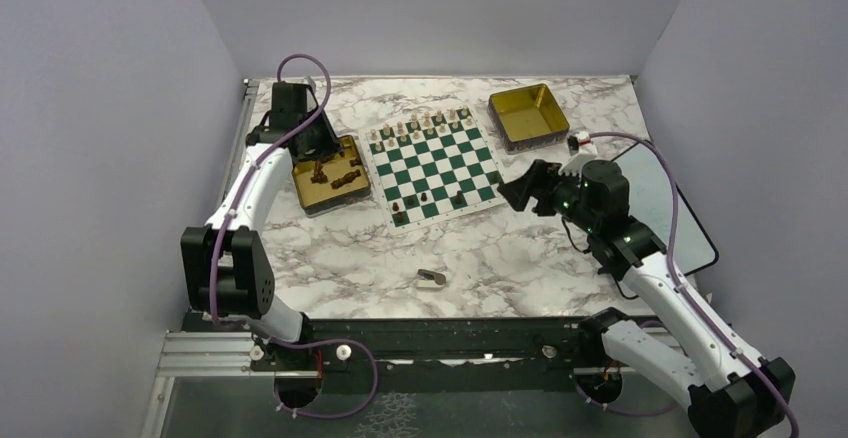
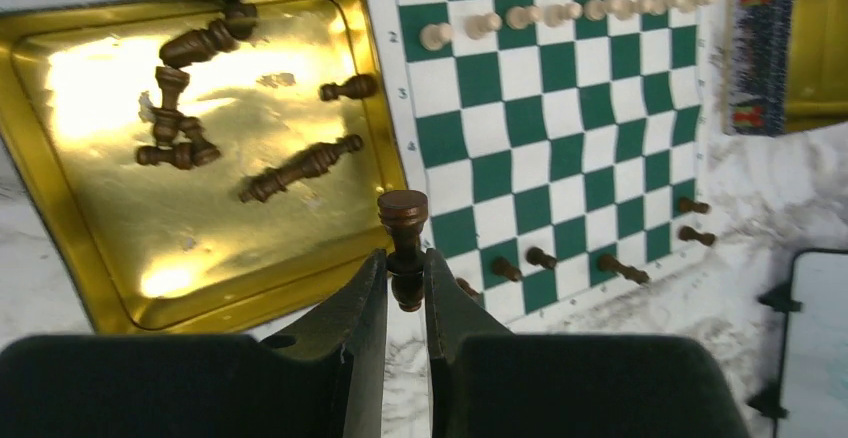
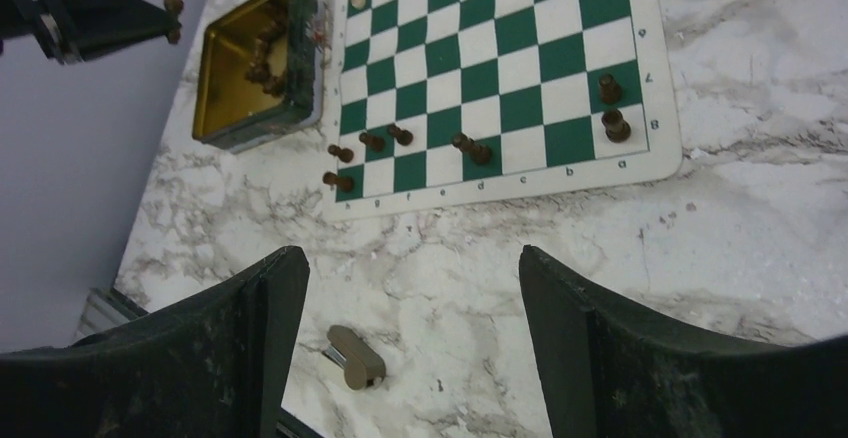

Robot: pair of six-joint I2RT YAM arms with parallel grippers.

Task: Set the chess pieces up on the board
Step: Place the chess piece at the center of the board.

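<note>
While clamped between nearly closed left gripper [image 2: 405, 276] fingertips, small dark brown wooden chess piece [image 2: 403, 220] sticks out past them; right gripper [image 3: 412, 298] spread wide, empty.

A marble-patterned table [image 1: 330, 258], white with grey veins, carries everything. The board [image 1: 435, 163] lies flat near its middle, turned slightly off square to the table's edges. A gold tin [image 1: 335, 206] sits just beside the board's left edge. A second gold tin [image 1: 528, 110] sits apart from the board, off its far right corner. A small grey-brown stapler [image 1: 432, 278] lies alone on the bare marble nearer the front, well apart from the board. A flat pale panel [image 1: 685, 208] with a dark rim lies at the table's right edge.
</note>
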